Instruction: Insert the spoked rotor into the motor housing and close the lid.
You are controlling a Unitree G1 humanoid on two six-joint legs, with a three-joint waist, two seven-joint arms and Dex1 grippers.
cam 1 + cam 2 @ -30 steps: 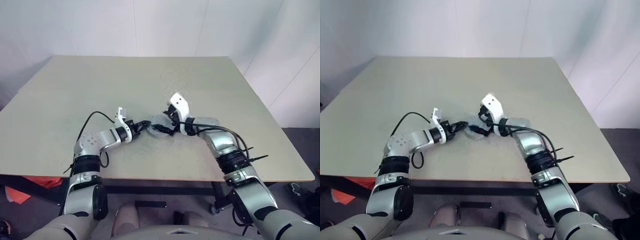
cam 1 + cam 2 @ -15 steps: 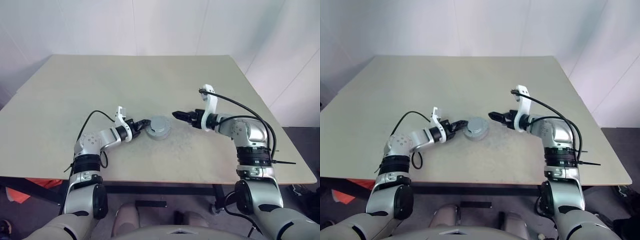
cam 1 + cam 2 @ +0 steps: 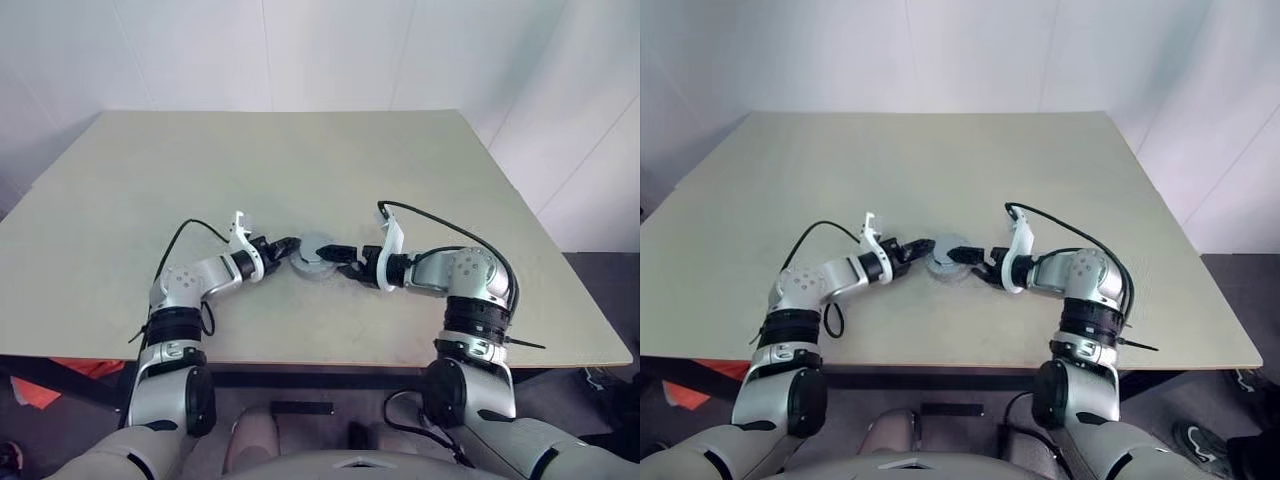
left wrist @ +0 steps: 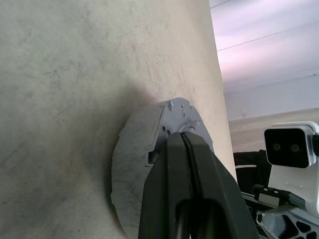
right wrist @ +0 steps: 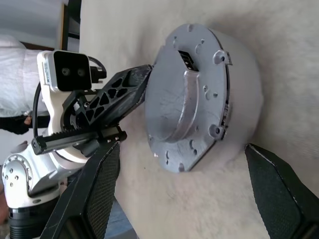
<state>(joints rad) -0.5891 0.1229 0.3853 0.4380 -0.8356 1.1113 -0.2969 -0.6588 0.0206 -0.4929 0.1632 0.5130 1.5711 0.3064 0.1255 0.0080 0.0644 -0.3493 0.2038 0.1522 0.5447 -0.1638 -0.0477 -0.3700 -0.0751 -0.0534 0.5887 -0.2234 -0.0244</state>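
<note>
The motor housing (image 3: 318, 257) is a round grey shell in the middle of the table (image 3: 300, 150), with the lid (image 5: 192, 99) lying flat on top of it. The spoked rotor is hidden. My left gripper (image 3: 288, 245) is shut, and its tips (image 4: 182, 137) rest against the left edge of the lid. From the right, my right gripper (image 3: 339, 259) stands wide open, level with the housing's wall (image 5: 244, 84). One finger is over the lid and the other is lower, by the housing's right wall, and they touch nothing.
The beige table reaches far around the housing, with its front edge (image 3: 320, 355) close to me. White walls stand behind the table. A black cable (image 3: 440, 225) loops over my right forearm.
My right arm lifted off the housing, swung out to the right, rolled its wrist and came back low beside the housing. The left gripper and the housing stayed put.
</note>
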